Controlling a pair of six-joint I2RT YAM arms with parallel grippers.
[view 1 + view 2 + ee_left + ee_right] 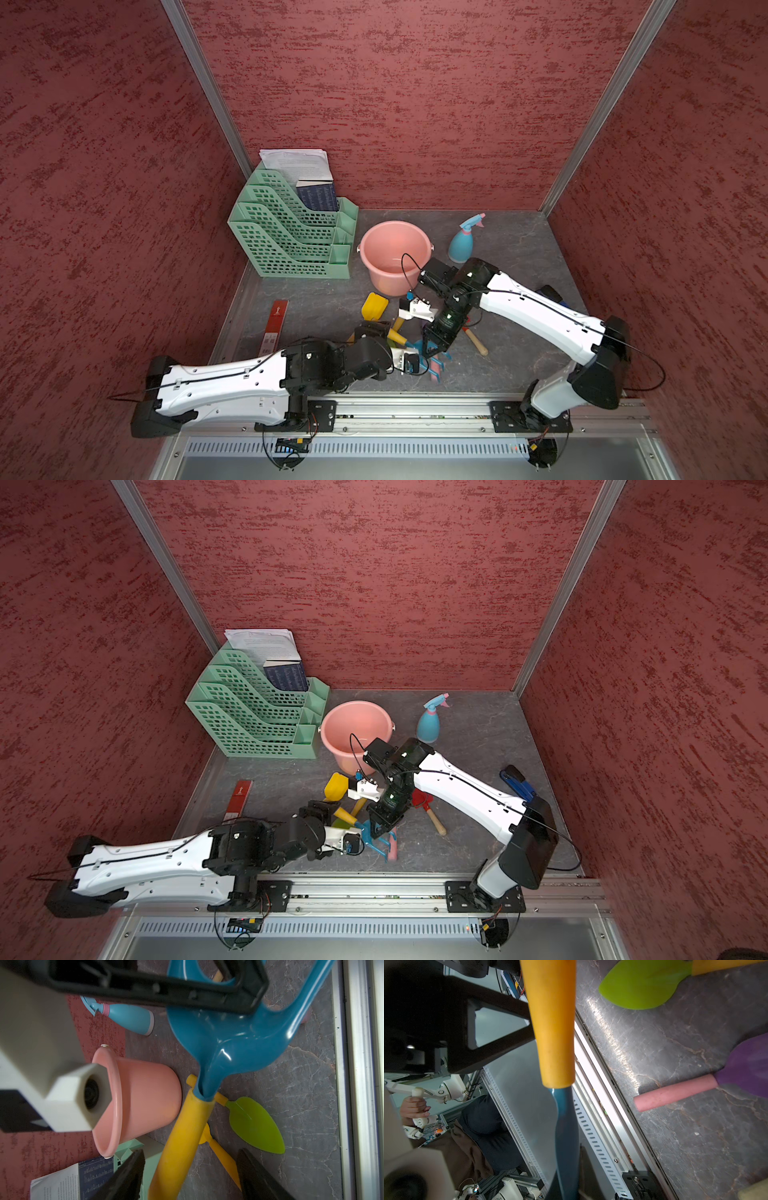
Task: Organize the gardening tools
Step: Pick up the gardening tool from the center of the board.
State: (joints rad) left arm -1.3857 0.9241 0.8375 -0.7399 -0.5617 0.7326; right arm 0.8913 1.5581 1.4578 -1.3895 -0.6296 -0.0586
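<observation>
My right gripper [434, 347] is shut on the head of the blue fork-rake [228, 1043] and holds it off the table. The rake's yellow handle [182, 1136] runs between the fingers of my left gripper [190, 1153], which is open with a gap on each side. On the table below lie the green trowel [257, 1124], the purple shovel [753, 1066] with its pink handle, the yellow shovel [374, 306] and the red shovel [422, 800]. The spray bottle [461, 245] stands upright at the back, right of the pink bucket [365, 245].
A green file rack [291, 245] with papers fills the back left corner. A flat red strip [274, 328] lies at the left edge and a blue-and-black stapler-like object [517, 781] at the right. Red walls close three sides; an aluminium rail [415, 407] runs along the front.
</observation>
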